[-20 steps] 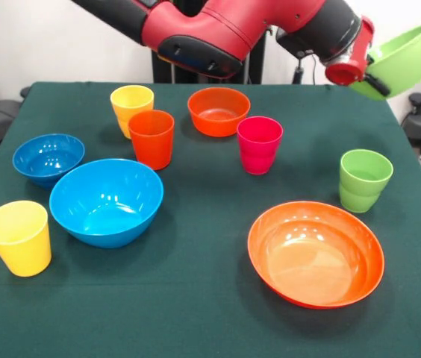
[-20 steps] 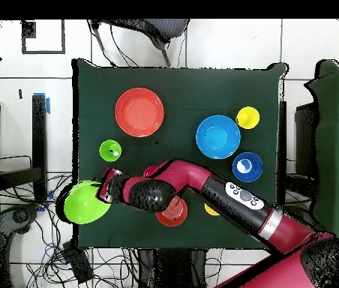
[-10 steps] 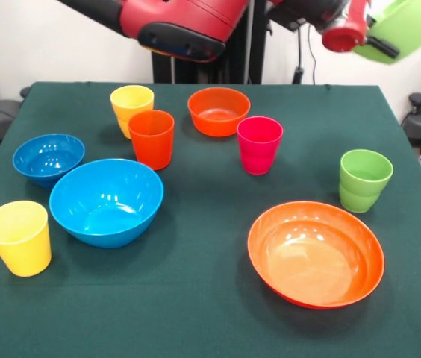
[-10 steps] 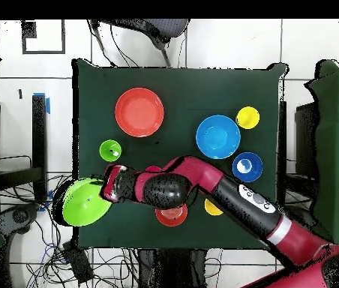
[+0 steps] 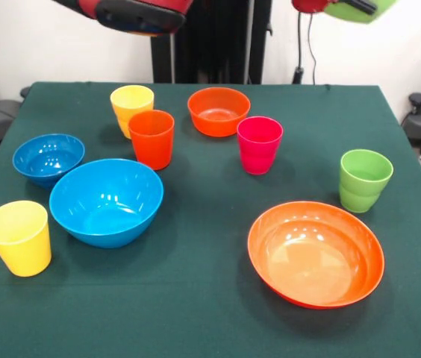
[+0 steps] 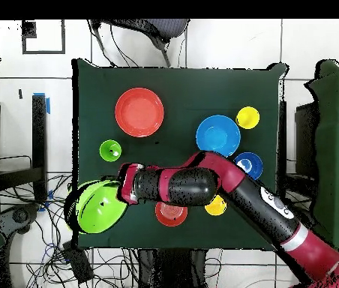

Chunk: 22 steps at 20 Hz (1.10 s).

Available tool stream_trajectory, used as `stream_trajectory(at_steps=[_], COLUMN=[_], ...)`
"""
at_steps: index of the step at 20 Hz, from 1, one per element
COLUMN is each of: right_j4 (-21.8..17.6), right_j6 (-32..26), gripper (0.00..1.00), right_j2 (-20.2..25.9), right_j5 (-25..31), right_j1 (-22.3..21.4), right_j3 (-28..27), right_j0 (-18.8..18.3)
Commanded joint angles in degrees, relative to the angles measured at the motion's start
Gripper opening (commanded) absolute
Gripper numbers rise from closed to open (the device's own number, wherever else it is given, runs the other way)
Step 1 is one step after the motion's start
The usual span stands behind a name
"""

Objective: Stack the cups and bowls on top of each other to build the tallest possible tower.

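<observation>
The large lime green bowl [image 6: 100, 205] is held high in the air by its rim, with my gripper [image 6: 124, 195] shut on it. In the front view only the bowl's lower edge [image 5: 361, 10], the gripper [image 5: 354, 4] and part of my arm show at the top edge. On the table stand a yellow cup [image 5: 132, 103], an orange cup [image 5: 151, 138], a pink-red cup [image 5: 259, 144], a light green cup [image 5: 365, 179] and a second yellow cup [image 5: 19, 237]. Open-side up beside them sit the small orange bowl [image 5: 219, 110], wide orange bowl [image 5: 315, 252], large blue bowl [image 5: 106, 201] and small blue bowl [image 5: 48, 157].
The dark green table [image 5: 195, 298] ends close to the yellow cup at the near left. In the overhead view my arm [image 6: 202, 184] crosses above the cups near the robot's side, hiding some. Cables [image 6: 67, 259] and chairs surround the table.
My arm has risen with the lime green bowl, which has climbed almost out of the front view's top. Overhead, the bowl has shifted slightly inward toward the table edge. Nothing on the table moved.
</observation>
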Motion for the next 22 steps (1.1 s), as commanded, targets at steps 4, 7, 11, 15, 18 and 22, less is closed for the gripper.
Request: stream_trajectory(at_steps=[4, 7, 11, 15, 18, 22], right_j4=[3.6, 2.6, 3.7, 3.3, 2.7, 2.7], right_j6=[-23.0, -24.8, -25.7, -27.0, -28.2, -29.3], gripper=[0.0, 0.0, 0.0, 0.0, 0.0, 0.0], right_j2=[2.4, 3.5, 4.8, 4.5, 4.5, 5.6], right_j5=[12.5, 11.6, 10.6, 11.3, 11.2, 10.1], right_j1=[3.0, 3.0, 5.3, 5.0, 4.9, 5.6], right_j3=[-4.0, -5.7, -7.4, -9.1, -10.2, -11.1], right_j0=[-0.5, -0.7, -0.5, -0.3, -0.3, -0.3])
